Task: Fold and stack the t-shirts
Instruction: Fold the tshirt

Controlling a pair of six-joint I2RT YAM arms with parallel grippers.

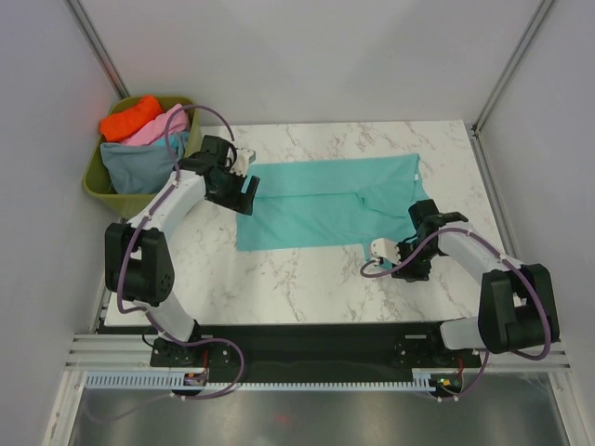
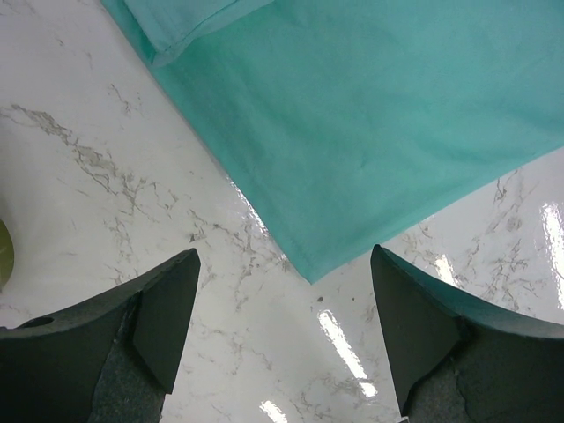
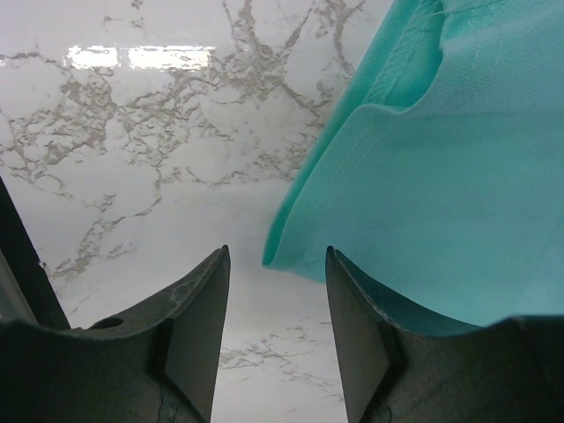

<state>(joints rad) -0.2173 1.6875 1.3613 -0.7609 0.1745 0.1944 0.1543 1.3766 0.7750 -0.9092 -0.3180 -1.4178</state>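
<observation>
Teal shirt point(image 1: 325, 200) spread on the bench point(image 1: 307, 288), one sleeve folded in | left gripper point(image 2: 284, 254) apart, empty, at its left corner | right gripper point(image 3: 275, 253) apart, empty, at its near-right edge | orange shirt point(image 1: 130, 116), pink shirt point(image 1: 160, 128) and blue-grey shirt point(image 1: 135, 165) heaped in the tub point(image 1: 98, 181), far left

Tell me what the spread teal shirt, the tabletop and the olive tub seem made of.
Teal shirt: soft matte cloth, probably knit; stitched hem, limp folds. Tabletop: glossy white surface with grey veins and lamp glare; marble or a marble-look laminate, cannot tell. Olive tub: smooth rigid walls, likely plastic.
</observation>
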